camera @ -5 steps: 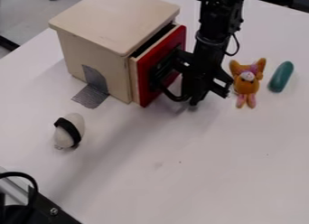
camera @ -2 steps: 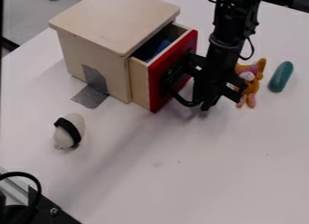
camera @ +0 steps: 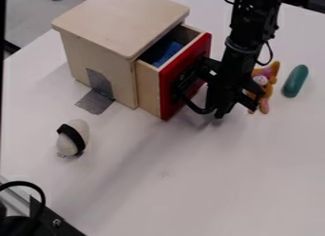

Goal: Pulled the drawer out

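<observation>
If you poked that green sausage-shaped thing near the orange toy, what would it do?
The green piece would probably roll sideways, since its long body looks rounded. It is likely fairly stiff, as its outline is smooth, with no sag or dent. Picked up, it might slip, having no visible handle or edge to grip.

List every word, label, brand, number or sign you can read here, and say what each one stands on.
None: no text can be read.
The red drawer front and the wooden box show no lettering I can make out.
The grey patch on the box's side, the white object with a black band and the teal object show none either.
</observation>
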You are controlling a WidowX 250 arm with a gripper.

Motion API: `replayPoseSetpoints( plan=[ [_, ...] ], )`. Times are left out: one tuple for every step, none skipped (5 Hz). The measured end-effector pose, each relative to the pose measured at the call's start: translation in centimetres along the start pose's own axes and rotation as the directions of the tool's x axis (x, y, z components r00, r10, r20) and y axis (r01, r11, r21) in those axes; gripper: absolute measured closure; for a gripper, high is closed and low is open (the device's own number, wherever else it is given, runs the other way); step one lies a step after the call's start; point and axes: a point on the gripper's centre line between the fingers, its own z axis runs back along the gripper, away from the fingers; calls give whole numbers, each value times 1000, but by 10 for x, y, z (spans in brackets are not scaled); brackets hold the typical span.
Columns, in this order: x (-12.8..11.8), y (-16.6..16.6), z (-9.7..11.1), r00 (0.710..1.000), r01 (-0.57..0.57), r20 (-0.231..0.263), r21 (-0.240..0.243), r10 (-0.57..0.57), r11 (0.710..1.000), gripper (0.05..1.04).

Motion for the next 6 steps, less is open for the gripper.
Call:
replayPoseSetpoints(
  plan=[
    [1, -7, 6, 1000, 14, -15, -2, -14, 1000, 961],
    [1, -12, 7, 1000, 24, -13, -2, -24, 1000, 961],
    [1, -20, 8, 999, 38, -17, -10, -38, 999, 962],
    [2, -27, 10, 998, 50, -22, -15, -51, 999, 961],
    [0, -36, 9, 996, 66, -57, -23, -67, 998, 961],
    [-1, -71, 15, 971, 234, -46, -15, -234, 972, 961]
  ],
)
